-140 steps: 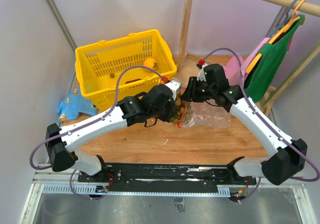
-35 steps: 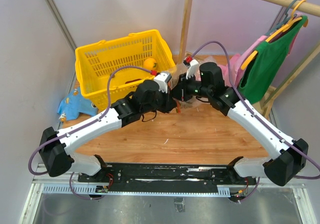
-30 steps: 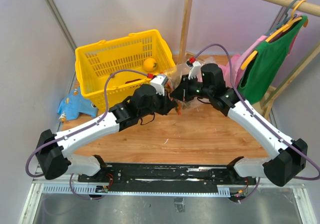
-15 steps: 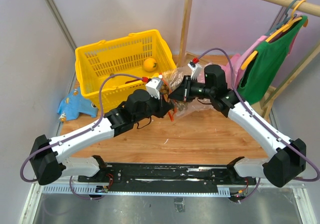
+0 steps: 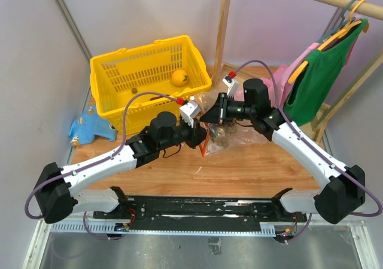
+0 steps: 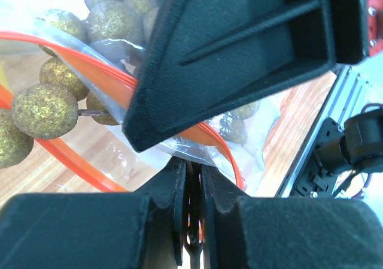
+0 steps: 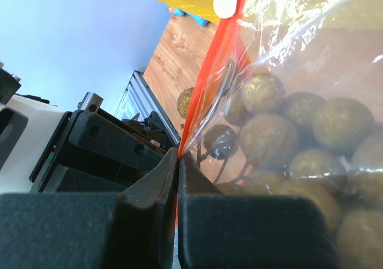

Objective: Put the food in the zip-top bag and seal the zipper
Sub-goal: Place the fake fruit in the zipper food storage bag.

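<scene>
Nearest you: clear crinkly plastic zip-top bag [image 5: 239,136], strung between both grippers over the wooden table [image 5: 239,170]. Contents: a bunch of olive-brown, rough-skinned longans [image 7: 266,140]. Your left gripper [image 6: 192,167] has its fingers almost together, pinching the bag's mouth edge. Your right gripper [image 7: 178,155] is clamped on the thin red-orange zipper strip [image 7: 206,71], some way along from its small white round tab [image 7: 225,1]. Farther back: yellow plastic lattice basket [image 5: 137,71], holding a yellow-orange round fruit [image 5: 179,77].
</scene>
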`<state>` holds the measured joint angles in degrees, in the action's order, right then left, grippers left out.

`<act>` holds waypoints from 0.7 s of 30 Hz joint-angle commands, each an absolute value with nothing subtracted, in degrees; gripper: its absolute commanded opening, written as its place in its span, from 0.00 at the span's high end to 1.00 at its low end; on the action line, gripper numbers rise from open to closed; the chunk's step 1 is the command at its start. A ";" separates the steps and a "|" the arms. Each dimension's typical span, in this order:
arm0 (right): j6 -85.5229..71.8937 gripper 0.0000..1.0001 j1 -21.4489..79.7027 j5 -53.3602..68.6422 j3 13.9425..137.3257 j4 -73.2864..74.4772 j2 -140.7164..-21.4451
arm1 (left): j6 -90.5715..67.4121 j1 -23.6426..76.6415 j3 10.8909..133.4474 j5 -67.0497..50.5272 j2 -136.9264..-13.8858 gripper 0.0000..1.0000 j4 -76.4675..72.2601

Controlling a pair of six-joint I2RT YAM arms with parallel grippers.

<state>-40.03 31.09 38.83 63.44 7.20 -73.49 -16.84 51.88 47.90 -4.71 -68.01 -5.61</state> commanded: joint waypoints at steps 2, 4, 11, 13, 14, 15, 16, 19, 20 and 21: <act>-40.20 0.99 30.50 41.39 64.21 6.22 -73.93 | -9.58 52.12 45.78 -13.70 -64.78 0.86 -11.71; -40.20 0.99 30.54 42.76 64.16 5.37 -74.66 | -8.25 52.12 45.89 -16.49 -65.13 0.86 -11.18; -38.05 0.99 30.49 42.85 65.07 6.80 -75.28 | -3.74 53.61 49.08 -19.32 -68.38 0.82 -2.87; -37.51 0.99 30.41 42.23 65.35 7.44 -75.16 | -4.03 53.61 48.90 -17.93 -68.27 0.82 -1.90; -37.46 0.99 30.37 42.07 65.39 7.60 -75.12 | -4.85 53.61 48.67 -16.32 -67.76 0.82 -1.92; -37.52 0.99 30.33 41.90 65.27 7.57 -75.07 | -5.74 53.61 48.30 -14.89 -67.14 0.79 -2.24; -37.59 0.99 30.32 41.72 65.17 7.57 -75.14 | -6.39 53.61 48.01 -13.39 -66.48 0.75 -2.35; -37.87 0.99 30.23 41.62 65.00 7.56 -75.30 | -8.44 53.61 47.65 -9.59 -64.69 0.60 -2.38; -37.98 0.99 30.23 41.50 64.99 7.56 -75.33 | -8.97 53.57 47.76 -8.86 -64.25 0.57 -2.14; -38.09 0.99 30.23 41.43 64.97 7.47 -75.35 | -9.53 53.59 47.97 -8.23 -64.11 0.52 -1.75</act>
<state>-38.79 31.07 41.98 63.46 8.03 -74.98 -7.22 53.12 46.61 -12.19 -66.98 -1.08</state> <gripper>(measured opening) 0.013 0.410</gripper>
